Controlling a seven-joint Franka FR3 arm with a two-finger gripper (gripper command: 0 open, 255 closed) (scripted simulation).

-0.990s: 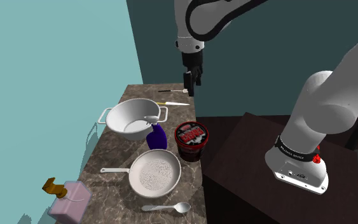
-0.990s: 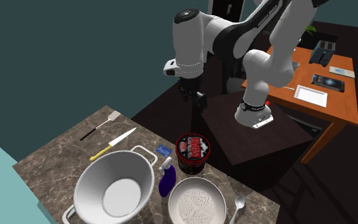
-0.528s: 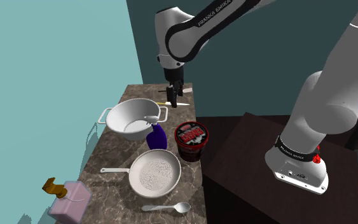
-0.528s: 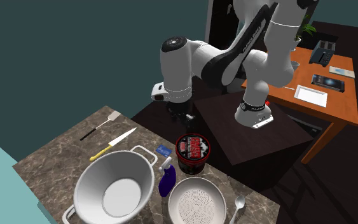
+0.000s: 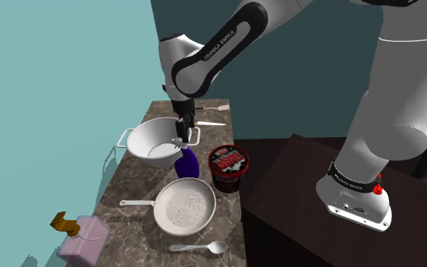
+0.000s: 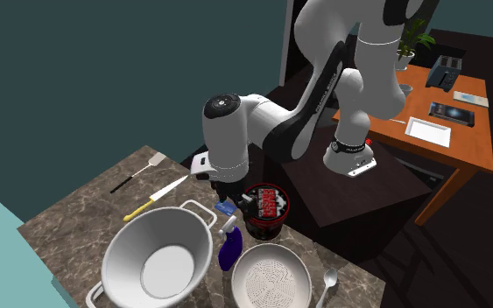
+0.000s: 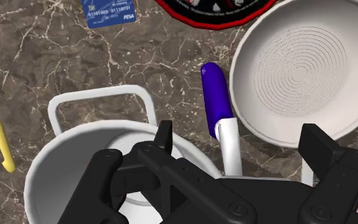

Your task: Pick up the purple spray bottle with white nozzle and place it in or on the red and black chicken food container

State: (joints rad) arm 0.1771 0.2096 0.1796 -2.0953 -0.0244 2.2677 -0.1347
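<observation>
Teal wall [image 5: 52, 76], marble counter [image 5: 117, 183], wooden desk [image 6: 468, 144]

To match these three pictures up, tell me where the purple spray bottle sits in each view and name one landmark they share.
Shoulder view: the purple spray bottle at centre, between the two-handled pot and the perforated pan.
Second exterior view: low centre, below-left of the red and black container.
Wrist view: standing between pot and pan.
Shared landmark: the red and black container, close beside the bottle.
</observation>
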